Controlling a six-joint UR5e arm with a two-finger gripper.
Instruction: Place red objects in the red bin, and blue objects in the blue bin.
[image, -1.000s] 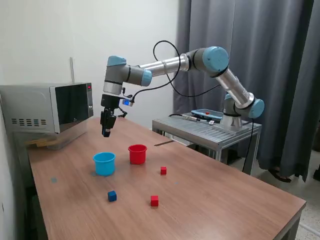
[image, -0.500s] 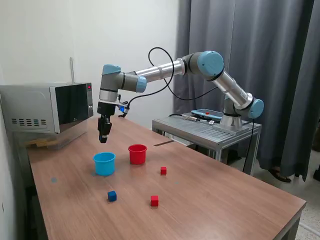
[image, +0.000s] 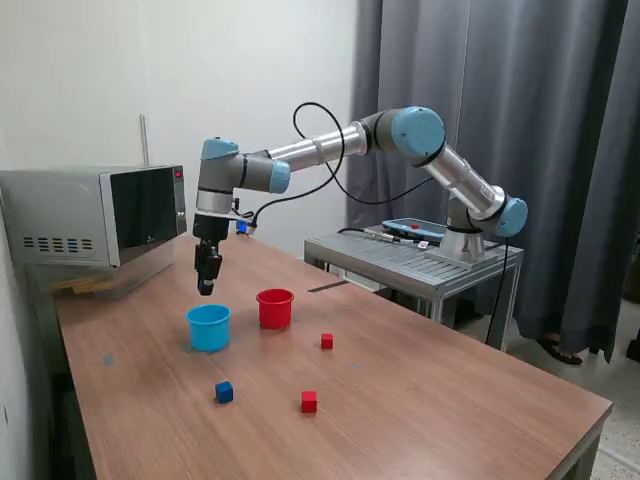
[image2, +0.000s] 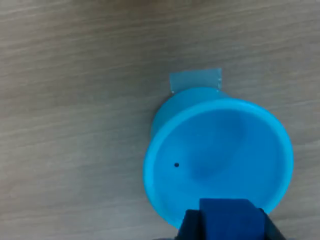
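My gripper (image: 206, 285) hangs just above the blue bin (image: 209, 327), a light blue cup, at its far side. In the wrist view the gripper (image2: 226, 227) is shut on a dark blue cube (image2: 225, 216), which sits over the edge of the blue bin (image2: 150, 172). The red bin (image: 275, 308), a red cup, stands beside the blue one on the exterior view's right. Another blue cube (image: 224, 392) lies on the table nearer the camera. Two red cubes (image: 327, 341) (image: 309, 402) lie on the table.
A microwave (image: 95, 215) stands at the back on the exterior view's left. A metal stand (image: 420, 262) carries the arm's base beside the wooden table (image: 420, 400). A patch of clear tape (image2: 195, 80) lies by the blue cup.
The gripper has moved down and slightly toward the exterior view's left, closer to the blue cup. The cubes and cups on the table have not moved.
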